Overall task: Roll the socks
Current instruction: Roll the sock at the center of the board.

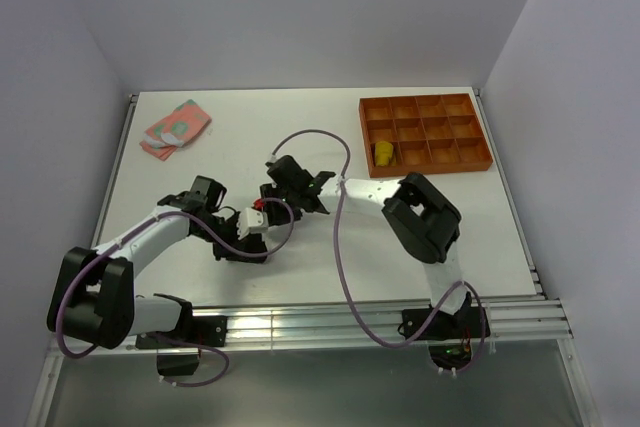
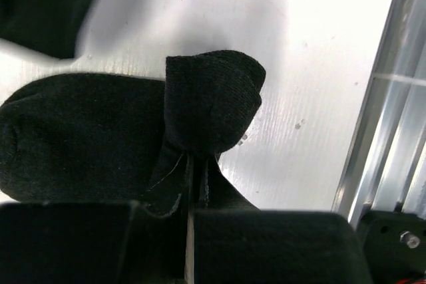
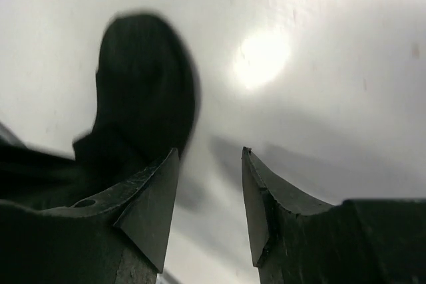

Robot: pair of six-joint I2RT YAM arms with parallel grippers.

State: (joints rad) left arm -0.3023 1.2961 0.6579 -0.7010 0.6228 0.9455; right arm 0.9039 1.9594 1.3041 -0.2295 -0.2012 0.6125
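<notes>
Centrally, left claw [image 2: 194,164] pinching black sock [image 2: 80,138], right claw [image 3: 210,157] parted empty, yellow sock [image 1: 383,153] in orange tray [image 1: 364,127].

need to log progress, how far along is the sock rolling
Not done yet: the yellow sock sits bunched in a compartment of the orange tray. In hand: the left gripper is shut on a fold of the black sock; the right gripper is open and empty. Left: the pink sock lies unrolled at the far left of the table.
</notes>
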